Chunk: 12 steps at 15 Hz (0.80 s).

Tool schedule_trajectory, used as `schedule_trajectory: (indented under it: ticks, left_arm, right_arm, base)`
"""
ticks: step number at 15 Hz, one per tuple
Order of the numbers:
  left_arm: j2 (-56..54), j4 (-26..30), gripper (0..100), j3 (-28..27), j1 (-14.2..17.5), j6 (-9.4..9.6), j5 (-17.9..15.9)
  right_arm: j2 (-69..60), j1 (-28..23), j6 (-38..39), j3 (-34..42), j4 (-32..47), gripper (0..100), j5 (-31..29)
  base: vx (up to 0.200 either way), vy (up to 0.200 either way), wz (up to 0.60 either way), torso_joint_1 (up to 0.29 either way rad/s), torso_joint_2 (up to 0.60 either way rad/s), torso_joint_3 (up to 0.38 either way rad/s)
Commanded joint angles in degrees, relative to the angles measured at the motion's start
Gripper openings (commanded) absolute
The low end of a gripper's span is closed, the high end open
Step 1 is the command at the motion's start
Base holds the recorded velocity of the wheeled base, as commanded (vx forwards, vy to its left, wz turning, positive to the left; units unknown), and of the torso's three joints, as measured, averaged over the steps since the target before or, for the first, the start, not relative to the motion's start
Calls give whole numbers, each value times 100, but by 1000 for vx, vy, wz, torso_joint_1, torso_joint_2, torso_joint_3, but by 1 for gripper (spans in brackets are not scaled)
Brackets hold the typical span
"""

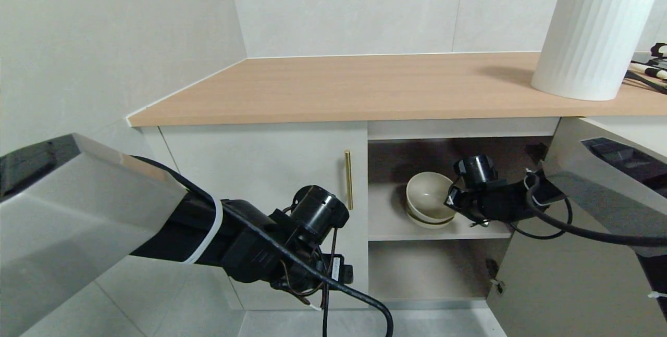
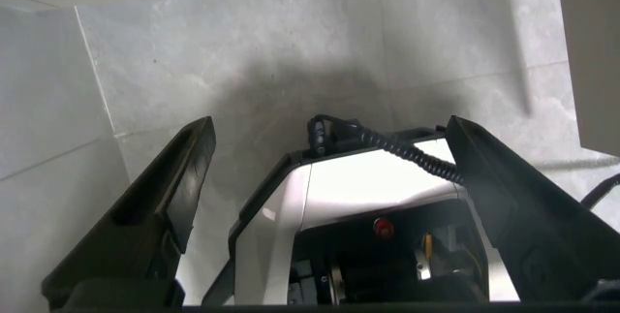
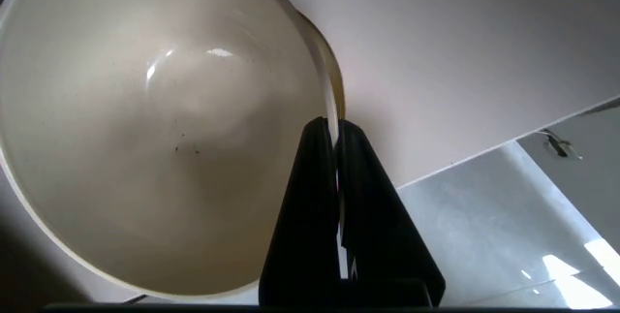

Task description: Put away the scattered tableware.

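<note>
Bowl (image 1: 427, 199) and right claw (image 1: 451, 199) crowd the shelf; compartment (image 1: 432, 269) below lies open; left door's (image 1: 260, 170) shut tight.

Two bowls (image 1: 428, 196) are counted — one nested in the other; one canister (image 1: 594, 40) and one handle (image 1: 348, 179) are seen.

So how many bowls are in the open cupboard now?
2 that I can make out. The tilted bowl sits on the shelf, its rim pinched by the right hand. The lower bowl lies under it; more may be hidden beneath.
</note>
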Motion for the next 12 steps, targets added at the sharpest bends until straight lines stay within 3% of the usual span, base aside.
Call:
schedule_trajectory:
  ticks: [1,12]
  left_arm:
    - [7,-3,100,0,0,-3,1]
    - [25,-3,100,0,-9,-3,1]
  right_arm:
    - [79,3,-1,-55,1,0,-1]
    - [193,12,-10,-169,36,0,-62]
  base:
    - [0,0,0,0,0,0]
    - [0,0,0,0,0,0]
